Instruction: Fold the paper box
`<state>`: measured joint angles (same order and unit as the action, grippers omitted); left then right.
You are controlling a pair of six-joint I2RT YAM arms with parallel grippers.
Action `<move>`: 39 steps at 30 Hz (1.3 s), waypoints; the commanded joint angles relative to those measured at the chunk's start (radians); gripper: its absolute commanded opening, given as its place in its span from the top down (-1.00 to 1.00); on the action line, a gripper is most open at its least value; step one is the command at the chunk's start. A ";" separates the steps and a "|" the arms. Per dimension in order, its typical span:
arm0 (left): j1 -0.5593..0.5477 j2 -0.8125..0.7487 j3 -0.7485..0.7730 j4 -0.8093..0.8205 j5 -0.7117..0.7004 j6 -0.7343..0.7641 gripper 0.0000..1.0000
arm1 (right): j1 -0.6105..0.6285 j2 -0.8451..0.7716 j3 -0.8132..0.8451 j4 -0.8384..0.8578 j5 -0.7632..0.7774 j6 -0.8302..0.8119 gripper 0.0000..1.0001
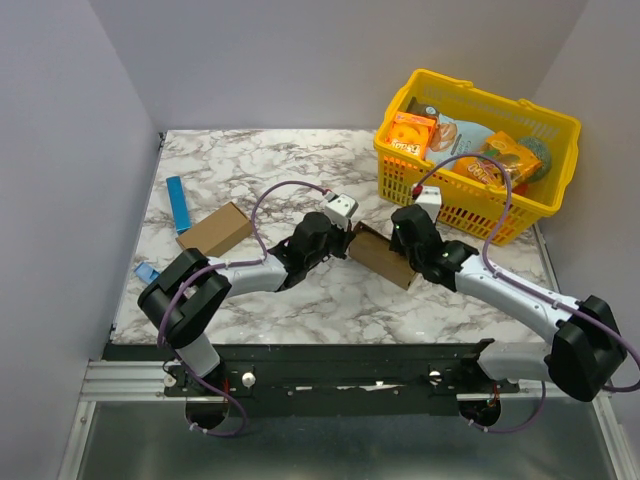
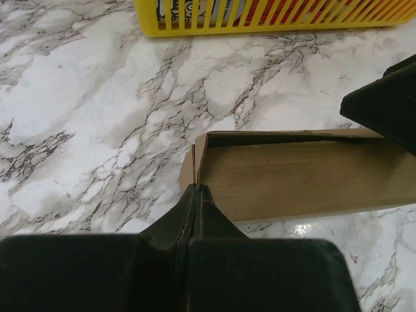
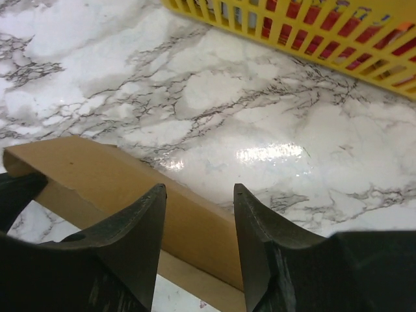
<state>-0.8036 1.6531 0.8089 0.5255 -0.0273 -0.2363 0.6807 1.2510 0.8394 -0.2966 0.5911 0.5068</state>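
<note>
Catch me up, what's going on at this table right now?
Both arms are working on the plain brown cardboard carton lying between them. The left gripper is shut, its tips right at the carton's end flap; whether it actually pinches the flap is unclear. The right gripper is open, with one jaw on either side of the carton's long upper edge.
</note>
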 commanded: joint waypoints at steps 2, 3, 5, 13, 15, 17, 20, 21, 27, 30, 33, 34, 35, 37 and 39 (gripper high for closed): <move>-0.005 0.002 -0.033 -0.076 0.026 -0.021 1.00 | 0.039 0.014 -0.074 0.047 0.134 0.120 -0.11; -0.005 0.002 -0.031 -0.076 0.026 -0.020 1.00 | 0.042 0.028 -0.082 0.047 0.144 0.133 -0.11; -0.005 0.007 -0.028 -0.081 0.026 -0.021 1.00 | 0.043 0.042 -0.101 0.045 0.170 0.168 -0.12; -0.005 0.010 -0.020 -0.082 0.026 -0.037 0.99 | 0.045 0.136 -0.115 0.014 0.231 0.248 -0.13; -0.005 0.005 -0.020 -0.084 0.026 -0.041 0.79 | 0.045 0.149 -0.118 0.010 0.243 0.262 -0.13; -0.005 -0.010 -0.020 -0.088 0.026 -0.044 0.68 | 0.045 0.162 -0.125 0.010 0.257 0.274 -0.13; -0.003 -0.038 -0.024 -0.097 0.026 -0.038 0.41 | 0.045 0.172 -0.128 0.007 0.269 0.288 -0.13; -0.003 -0.045 -0.027 -0.101 0.023 -0.032 0.25 | 0.045 0.180 -0.129 0.005 0.271 0.292 -0.13; 0.004 -0.096 -0.022 -0.140 0.020 -0.023 -0.07 | 0.045 0.214 -0.120 0.005 0.265 0.299 -0.13; 0.007 -0.116 -0.027 -0.166 0.021 -0.017 -0.17 | 0.045 0.220 -0.112 0.007 0.242 0.288 -0.16; 0.011 -0.144 -0.040 -0.191 0.020 -0.020 -0.26 | 0.045 0.197 -0.111 0.011 0.217 0.253 -0.20; 0.012 -0.154 -0.048 -0.203 0.021 -0.021 -0.27 | 0.045 0.186 -0.114 0.017 0.207 0.222 -0.23; 0.015 -0.176 -0.053 -0.209 0.021 -0.027 -0.28 | 0.042 0.168 -0.115 0.017 0.193 0.210 -0.25; 0.021 -0.197 -0.056 -0.231 0.023 -0.034 -0.38 | 0.034 0.143 -0.125 0.017 0.167 0.182 -0.35; 0.027 -0.223 -0.047 -0.248 0.026 -0.053 -0.53 | 0.031 0.105 -0.135 0.017 0.136 0.171 -0.49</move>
<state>-0.7902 1.4940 0.7639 0.3313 -0.0231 -0.2668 0.7185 1.4277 0.7170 -0.2844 0.7689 0.7231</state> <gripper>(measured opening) 0.695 0.682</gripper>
